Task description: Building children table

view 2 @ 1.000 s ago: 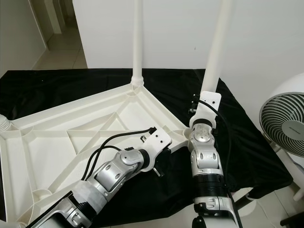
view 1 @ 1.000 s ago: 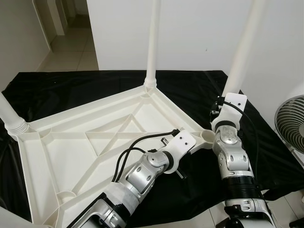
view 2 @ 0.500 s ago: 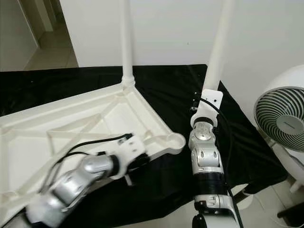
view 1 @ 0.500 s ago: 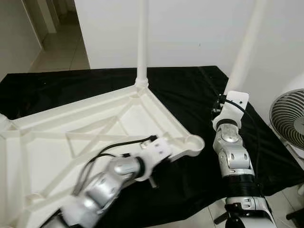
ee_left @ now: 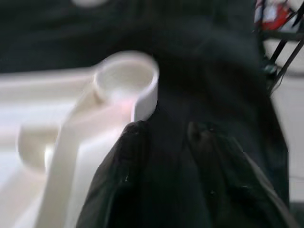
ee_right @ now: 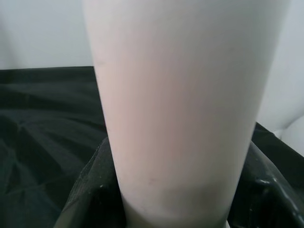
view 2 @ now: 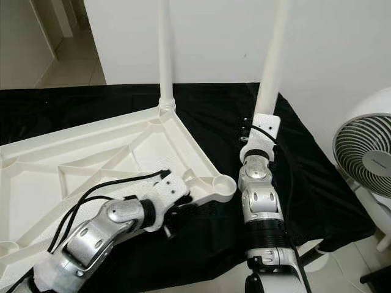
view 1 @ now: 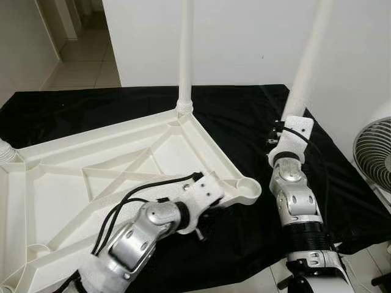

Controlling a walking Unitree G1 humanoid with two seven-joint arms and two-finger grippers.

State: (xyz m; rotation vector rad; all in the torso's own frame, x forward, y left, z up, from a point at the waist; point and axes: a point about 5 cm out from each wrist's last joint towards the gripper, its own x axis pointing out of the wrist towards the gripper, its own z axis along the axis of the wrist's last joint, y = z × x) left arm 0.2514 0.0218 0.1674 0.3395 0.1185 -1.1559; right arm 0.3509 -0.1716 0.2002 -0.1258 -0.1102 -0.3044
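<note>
White tabletop point(view 1: 91, 159): upside down on black cloth point(view 1: 244, 122), one leg point(view 1: 185, 55) upright in its far corner.
Empty corner socket point(view 1: 247, 189): nearest the robot's right.
Loose leg point(ee_right: 185, 104): upright beside that socket, clasped between the right gripper point(ee_right: 180, 209) fingers.
Left gripper point(ee_left: 164, 137): fingers slightly parted, apparently holding nothing, just beside the socket.

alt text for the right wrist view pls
Close-up of a white table leg gripped between the right gripper's two black fingers, one on each side. Behind it lie a black cloth and a white wall.
</note>
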